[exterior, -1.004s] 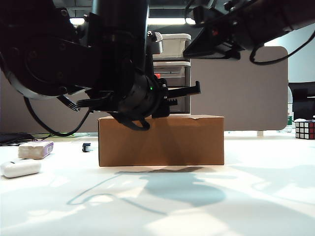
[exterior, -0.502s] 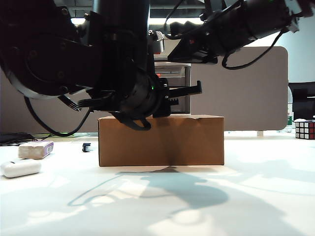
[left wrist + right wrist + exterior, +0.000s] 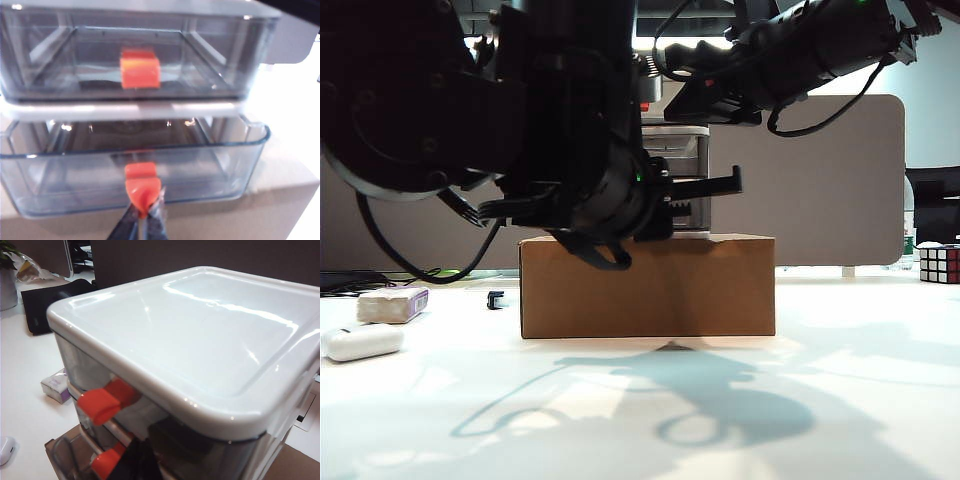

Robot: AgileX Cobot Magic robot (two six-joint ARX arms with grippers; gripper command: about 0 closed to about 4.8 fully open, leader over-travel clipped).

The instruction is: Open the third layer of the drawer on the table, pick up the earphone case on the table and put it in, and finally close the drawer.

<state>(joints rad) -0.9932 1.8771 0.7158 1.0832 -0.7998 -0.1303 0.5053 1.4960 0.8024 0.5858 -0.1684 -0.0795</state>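
So the left gripper [image 3: 144,220] has its jaws pinched together on the red-orange handle [image 3: 143,186] of the third layer [image 3: 131,172], which sits part way out of the drawer [image 3: 672,150]; that unit is perched on top of a brown cardboard box [image 3: 648,285]. The grip looks like it's only on the tip of that little handle, so my guess is the biggest risk is slipping off if the pull isn't straight out. Second worry: the whole unit is light and just resting on the box, so a hard tug could drag it toward the box's front edge instead of sliding the tray.

The right gripper hangs over the unit's glossy white lid [image 3: 200,325], and its fingers are together, holding nothing. If it's meant to brace the top, it isn't pressing yet as far as I can see.

The earphone case [image 3: 362,342] lies on the table [image 3: 840,400] far over on the left, near a greyish block with a purple edge [image 3: 392,304]. Plenty of bare tabletop in front of the box, and a Rubik's cube [image 3: 939,263] sits well off to the right, out of the way
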